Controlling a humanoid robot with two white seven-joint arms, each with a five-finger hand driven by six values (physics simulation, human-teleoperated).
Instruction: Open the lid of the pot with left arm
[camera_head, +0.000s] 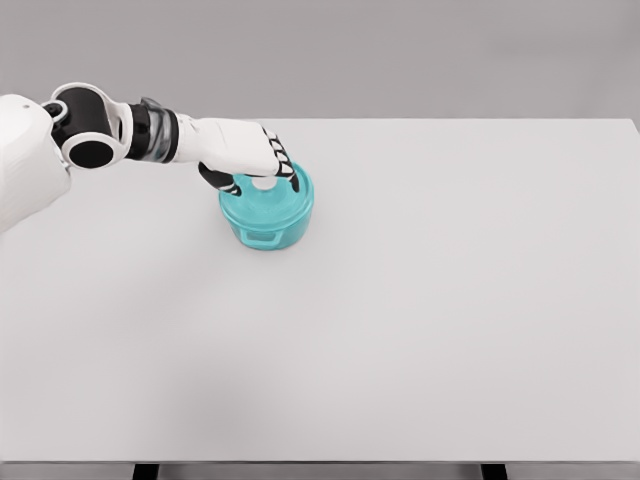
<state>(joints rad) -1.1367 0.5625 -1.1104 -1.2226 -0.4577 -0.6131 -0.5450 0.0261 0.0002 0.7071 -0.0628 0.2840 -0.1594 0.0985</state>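
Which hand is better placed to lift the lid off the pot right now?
Left. The left hand is already over the teal pot, fingers curled at the white knob on the lid. The right arm is out of view.

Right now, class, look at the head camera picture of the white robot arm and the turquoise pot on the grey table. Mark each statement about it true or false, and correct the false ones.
1. The left hand is on top of the round turquoise pot. True.
2. The turquoise lid lies on the table beside the pot. False: it sits on the pot.
3. The right arm shows in the picture. False: only the left arm shows.
4. The pot stands on the flat light grey table, left of the middle. True.
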